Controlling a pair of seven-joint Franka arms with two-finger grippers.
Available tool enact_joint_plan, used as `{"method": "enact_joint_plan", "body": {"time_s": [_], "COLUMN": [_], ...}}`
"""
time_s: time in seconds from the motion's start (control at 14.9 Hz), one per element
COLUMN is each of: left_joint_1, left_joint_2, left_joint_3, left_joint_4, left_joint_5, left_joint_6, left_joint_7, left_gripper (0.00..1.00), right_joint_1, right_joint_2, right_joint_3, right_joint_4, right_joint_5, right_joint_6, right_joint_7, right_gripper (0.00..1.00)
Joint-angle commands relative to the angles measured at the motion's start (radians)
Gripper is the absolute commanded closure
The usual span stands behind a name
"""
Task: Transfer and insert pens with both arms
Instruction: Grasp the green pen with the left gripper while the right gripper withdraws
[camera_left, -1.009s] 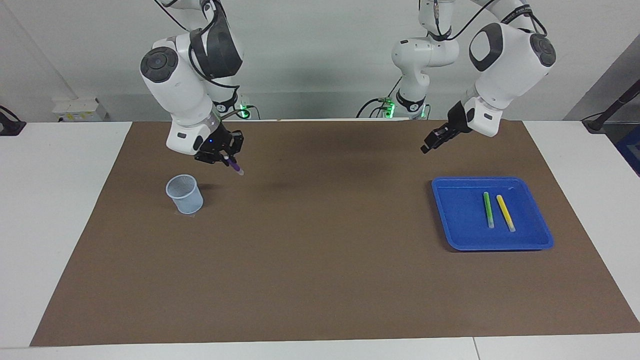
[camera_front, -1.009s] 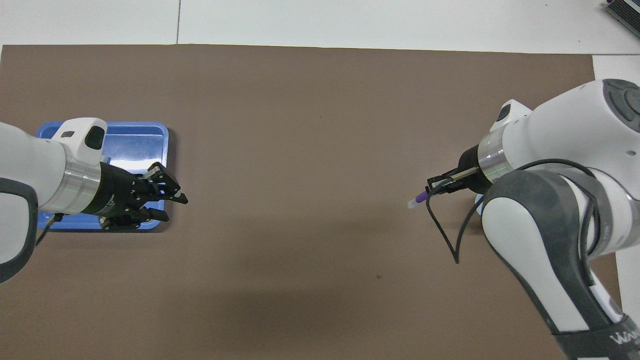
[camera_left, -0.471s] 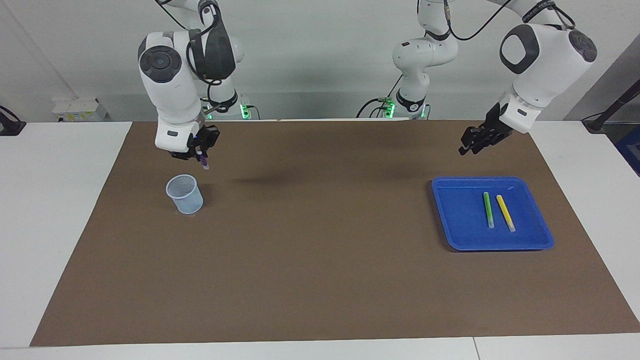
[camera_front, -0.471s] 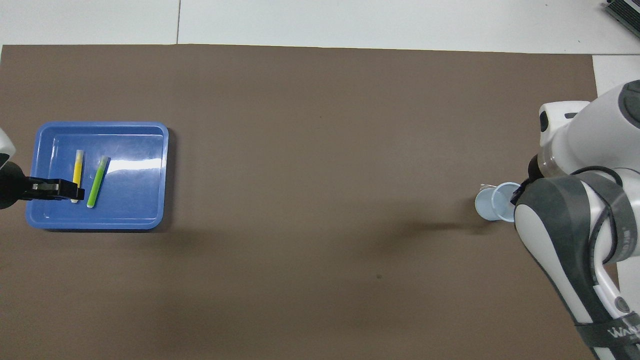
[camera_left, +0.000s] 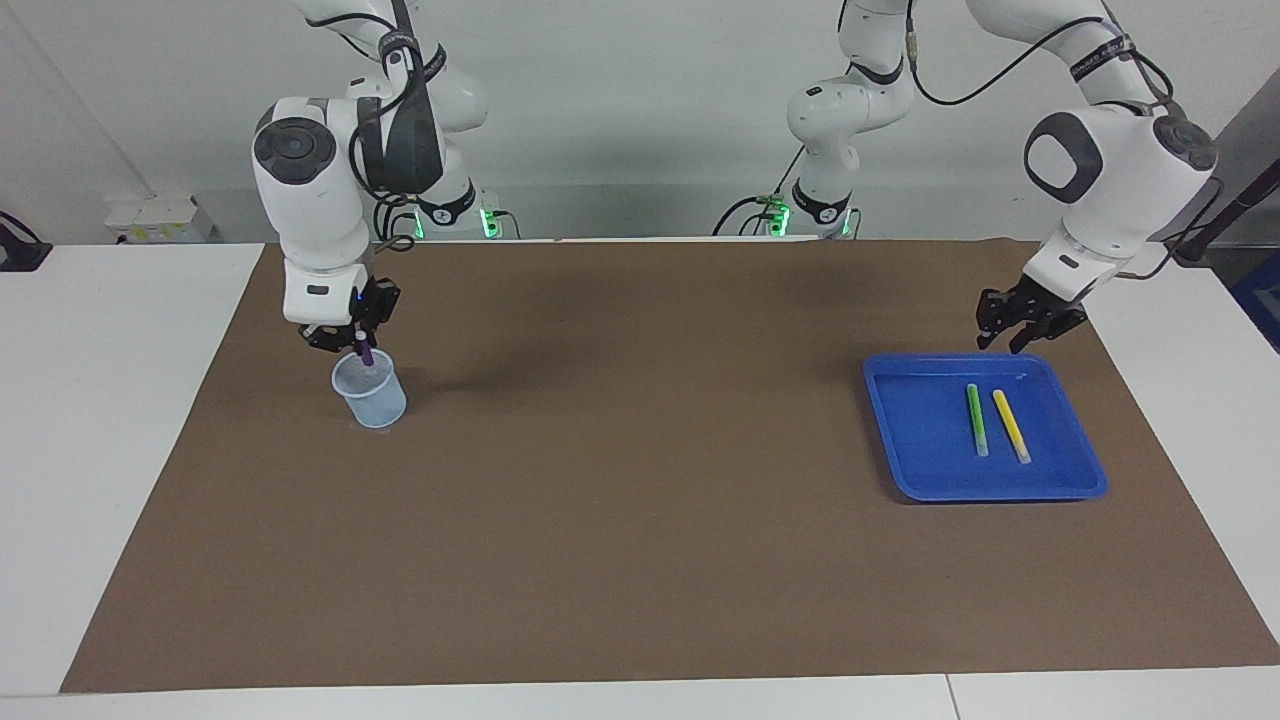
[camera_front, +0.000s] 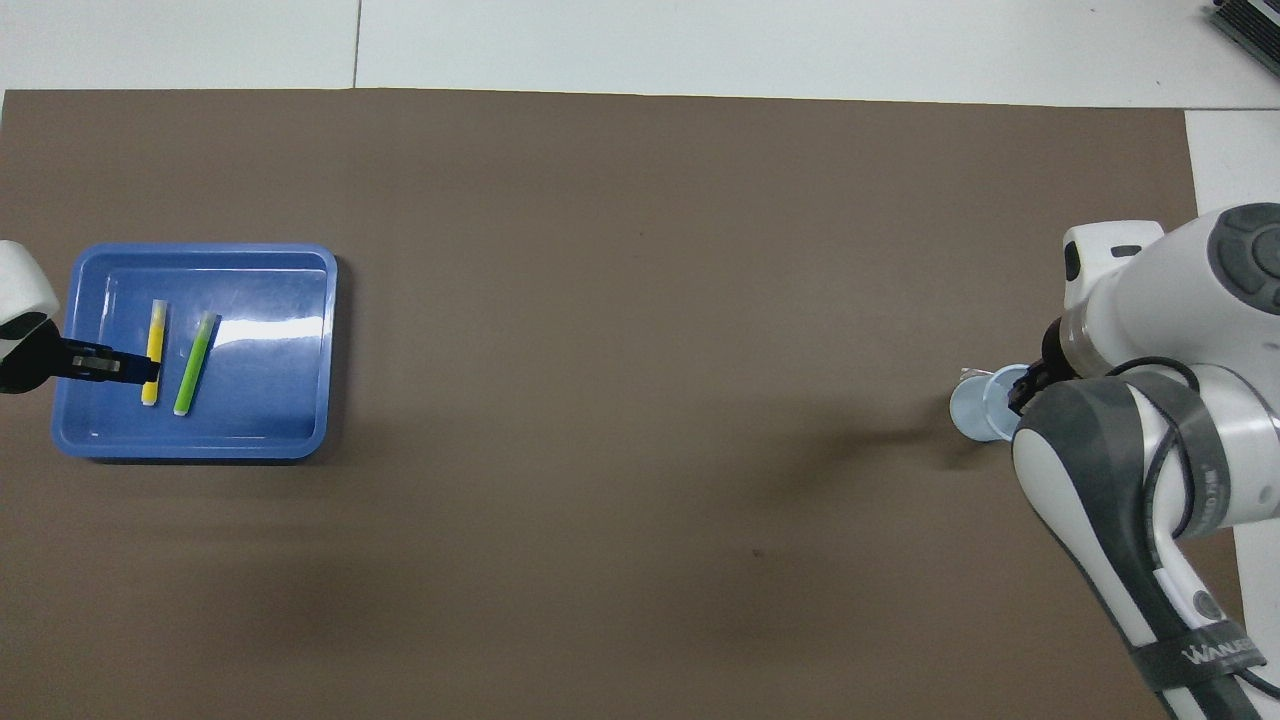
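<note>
I see the right gripper (camera_left: 345, 340) over the cup (camera_left: 370, 390) at the right arm's end of the mat (camera_left: 640, 560). Its fingers grasp the purple pen (camera_left: 364, 353), which points down into the cup mouth. The left gripper (camera_left: 1028, 322) hangs over the middle of the tray; its fingers are spread and hold nothing. The green pen (camera_left: 976, 420) and yellow pen (camera_left: 1011, 426) lie side by side in the tray, not touching.
</note>
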Motion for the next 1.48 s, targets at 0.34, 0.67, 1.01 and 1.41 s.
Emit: {"method": "enact_joint_plan", "body": {"time_s": [0.34,0.67,1.01,1.41], "left_joint_1": [0.010,0.008,0.010,0.014], "left_joint_2": [0.121,0.187,0.254,0.265], "left_joint_3": [-0.008,-0.008,-0.008,-0.008], "left_joint_4": [-0.018,-0.018,-0.018,-0.035], "left_joint_5": [0.059,0.059,0.059,0.061], "left_joint_6": [0.186,0.268,0.365,0.393], "left_joint_7": [0.033,0.033,0.033,0.059], "left_gripper": [0.53,0.51,0.47,0.47], "right_joint_1": [-0.045,-0.053,-0.053,0.053], "right_joint_2": [-0.054,-0.062,-0.083,-0.085], "right_joint_3": [0.010,0.012,0.010,0.021], "right_joint_4": [-0.166,-0.149,0.036,0.035], "right_joint_5": [-0.006,0.050,0.273,0.489], "right_joint_6": [0.147,0.119,-0.163,-0.143], "right_joint_7": [-0.001,-0.015,0.012,0.599], "right_gripper": [1.00,0.00,0.00,0.00]}}
